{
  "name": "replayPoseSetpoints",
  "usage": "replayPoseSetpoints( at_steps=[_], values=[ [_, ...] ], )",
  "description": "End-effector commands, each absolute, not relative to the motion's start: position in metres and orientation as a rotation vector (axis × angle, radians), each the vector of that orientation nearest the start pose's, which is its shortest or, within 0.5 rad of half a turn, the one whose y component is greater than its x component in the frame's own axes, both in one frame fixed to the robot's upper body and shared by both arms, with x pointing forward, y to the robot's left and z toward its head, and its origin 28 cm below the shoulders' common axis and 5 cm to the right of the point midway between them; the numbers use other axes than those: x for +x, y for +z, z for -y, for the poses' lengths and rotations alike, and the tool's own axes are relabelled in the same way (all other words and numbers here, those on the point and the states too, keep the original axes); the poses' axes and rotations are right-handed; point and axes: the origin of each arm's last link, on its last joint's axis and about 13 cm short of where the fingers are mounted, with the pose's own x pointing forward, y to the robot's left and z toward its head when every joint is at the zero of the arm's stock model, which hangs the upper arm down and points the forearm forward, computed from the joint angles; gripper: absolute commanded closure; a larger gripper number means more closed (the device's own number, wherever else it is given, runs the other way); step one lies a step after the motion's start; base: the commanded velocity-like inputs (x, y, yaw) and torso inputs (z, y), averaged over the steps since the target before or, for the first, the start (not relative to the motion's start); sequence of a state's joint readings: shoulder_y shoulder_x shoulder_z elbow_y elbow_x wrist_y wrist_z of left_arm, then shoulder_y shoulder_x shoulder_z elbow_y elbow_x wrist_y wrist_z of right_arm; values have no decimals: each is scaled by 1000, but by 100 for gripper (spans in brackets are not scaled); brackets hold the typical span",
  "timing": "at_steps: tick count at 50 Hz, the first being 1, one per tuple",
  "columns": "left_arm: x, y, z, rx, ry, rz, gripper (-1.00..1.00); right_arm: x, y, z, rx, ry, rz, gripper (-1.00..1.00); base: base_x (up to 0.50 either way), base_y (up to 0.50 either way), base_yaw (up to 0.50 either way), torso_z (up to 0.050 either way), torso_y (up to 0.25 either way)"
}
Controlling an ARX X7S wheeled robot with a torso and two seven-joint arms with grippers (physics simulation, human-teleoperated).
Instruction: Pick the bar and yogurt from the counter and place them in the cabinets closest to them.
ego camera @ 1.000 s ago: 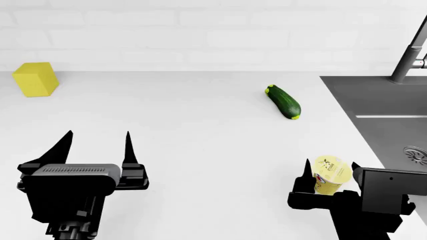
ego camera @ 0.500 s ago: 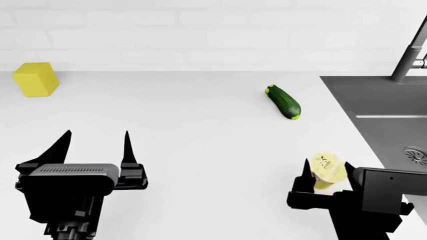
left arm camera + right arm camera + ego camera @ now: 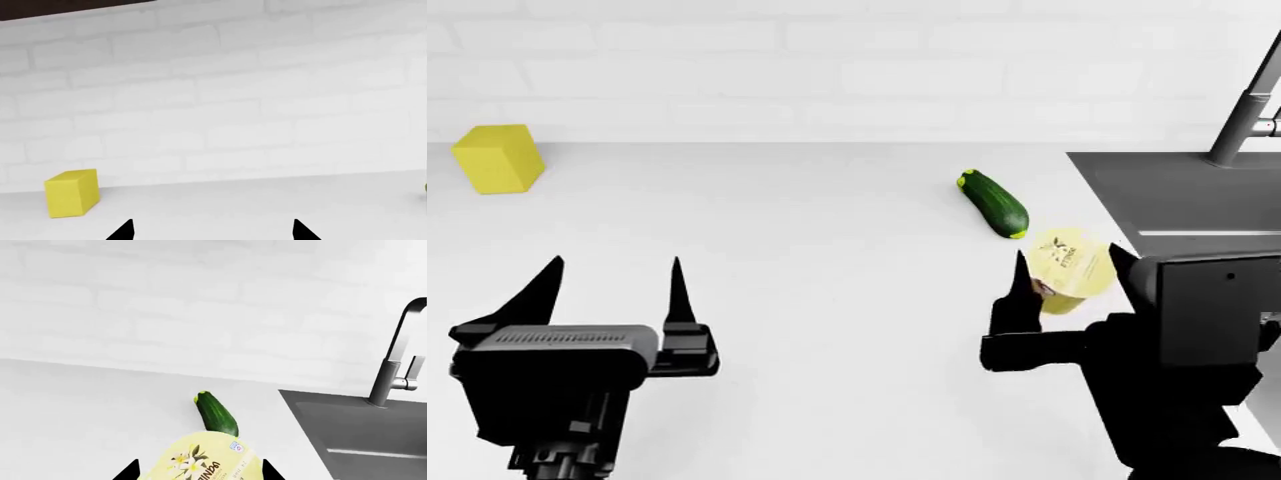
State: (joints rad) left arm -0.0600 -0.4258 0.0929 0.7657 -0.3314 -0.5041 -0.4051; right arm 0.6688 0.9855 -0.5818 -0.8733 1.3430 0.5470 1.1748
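The yogurt point(image 3: 1070, 264), a pale yellow cup with a flower print, hangs tilted above the white counter point(image 3: 801, 260) near the sink. My right gripper point(image 3: 1068, 258) is shut on it, one finger on each side. The right wrist view shows the cup point(image 3: 200, 457) filling the gap of the right gripper point(image 3: 200, 466). My left gripper point(image 3: 615, 265) stands open over the counter at the front left, holding nothing, and in its own wrist view the left gripper point(image 3: 213, 223) shows only two spread fingertips. The bar is the yellow block at the back left.
A large plain yellow block point(image 3: 497, 157) sits at the back left by the wall and is the bar point(image 3: 71, 193). A green zucchini point(image 3: 994, 203) lies just behind the yogurt. The grey sink point(image 3: 1188, 210) and its faucet point(image 3: 1248, 110) are at the right.
My right gripper has lifted the yogurt off the counter and carried it up and towards the zucchini, and the cup has tilted. The left arm has barely moved.
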Motion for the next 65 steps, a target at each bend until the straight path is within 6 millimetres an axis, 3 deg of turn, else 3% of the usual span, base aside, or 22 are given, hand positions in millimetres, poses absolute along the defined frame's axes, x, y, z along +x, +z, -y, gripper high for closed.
replayPoseSetpoints(
  at_steps=[1, 26, 39, 65],
  values=[
    [187, 150, -234, 96, 72, 272, -100, 162, 266, 104, -263, 70, 154, 100, 0, 0, 0, 0, 0],
    [186, 154, -233, 98, 68, 281, -100, 156, 409, 74, -454, 283, 452, 100, 0, 0, 0, 0, 0],
    [185, 154, -233, 92, 74, 280, -100, 162, 457, 64, -435, 355, 514, 100, 0, 0, 0, 0, 0],
    [183, 158, -233, 91, 70, 291, -100, 210, 525, 61, -441, 359, 569, 100, 0, 0, 0, 0, 0]
  ],
)
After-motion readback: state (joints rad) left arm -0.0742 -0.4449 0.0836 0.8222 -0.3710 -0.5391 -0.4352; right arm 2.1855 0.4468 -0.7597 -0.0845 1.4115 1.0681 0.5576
